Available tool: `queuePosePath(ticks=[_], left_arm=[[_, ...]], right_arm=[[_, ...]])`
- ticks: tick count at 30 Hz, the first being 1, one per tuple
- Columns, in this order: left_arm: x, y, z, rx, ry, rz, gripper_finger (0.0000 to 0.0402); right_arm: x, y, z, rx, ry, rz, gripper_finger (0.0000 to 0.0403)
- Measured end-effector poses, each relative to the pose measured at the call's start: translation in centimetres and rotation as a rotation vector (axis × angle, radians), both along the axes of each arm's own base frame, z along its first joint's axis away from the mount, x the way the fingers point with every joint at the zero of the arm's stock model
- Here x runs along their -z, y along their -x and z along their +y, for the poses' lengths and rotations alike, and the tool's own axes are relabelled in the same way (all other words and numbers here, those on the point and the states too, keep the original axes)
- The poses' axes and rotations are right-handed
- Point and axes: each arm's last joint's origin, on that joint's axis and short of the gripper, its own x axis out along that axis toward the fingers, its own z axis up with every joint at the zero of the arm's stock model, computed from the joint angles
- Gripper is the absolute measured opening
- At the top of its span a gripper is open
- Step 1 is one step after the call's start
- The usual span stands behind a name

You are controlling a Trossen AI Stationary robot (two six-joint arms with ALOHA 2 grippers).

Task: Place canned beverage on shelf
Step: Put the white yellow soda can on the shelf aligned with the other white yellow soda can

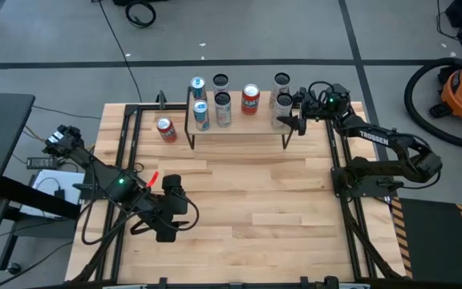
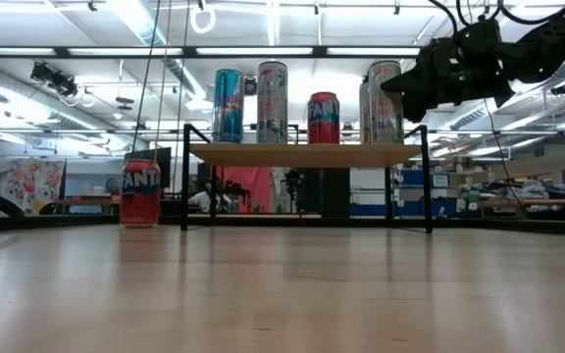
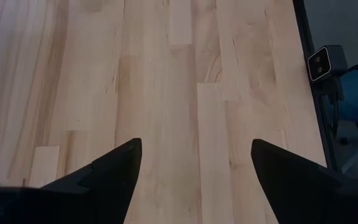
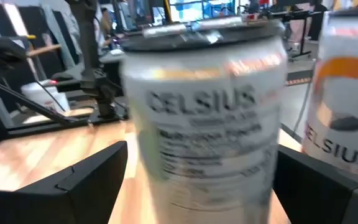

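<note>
Seven cans on the low light-wood shelf (image 1: 239, 127); my right pincer (image 1: 301, 115) stands spread around the upright silver Celsius can (image 4: 207, 118) at its right end. One red Fanta can (image 1: 166, 128) left on the tabletop (image 1: 247, 193), nearer my idle, open left pincer (image 1: 167, 210).

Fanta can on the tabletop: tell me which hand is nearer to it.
Left. The left hand hovers over the near part of the table, somewhat in front of the Fanta can. The right hand is at the shelf's far right end.
</note>
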Motion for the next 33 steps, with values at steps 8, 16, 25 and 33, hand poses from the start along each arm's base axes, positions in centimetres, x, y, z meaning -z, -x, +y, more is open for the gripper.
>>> queuePosePath(ticks=[8, 16, 25, 33], left_arm=[[0.0, 0.0, 0.0, 0.000, 0.000, 0.000, 0.0314], [0.0, -0.2, 0.3, -0.002, -0.008, 0.001, 0.0314], [0.0, -0.5, 0.9, -0.022, -0.014, 0.001, 0.0314], [0.0, -0.5, 0.9, -0.006, -0.027, 0.001, 0.0314]], right_arm=[[-1.6, 1.0, 1.6, -0.073, -0.015, -0.033, 0.0386], [-2.8, 1.7, 2.1, 0.086, 0.046, -0.062, 0.0387], [-1.2, 1.0, 1.0, 0.117, 0.004, -0.002, 0.0387], [-0.9, 0.8, 0.8, 0.094, 0.003, 0.012, 0.0387]])
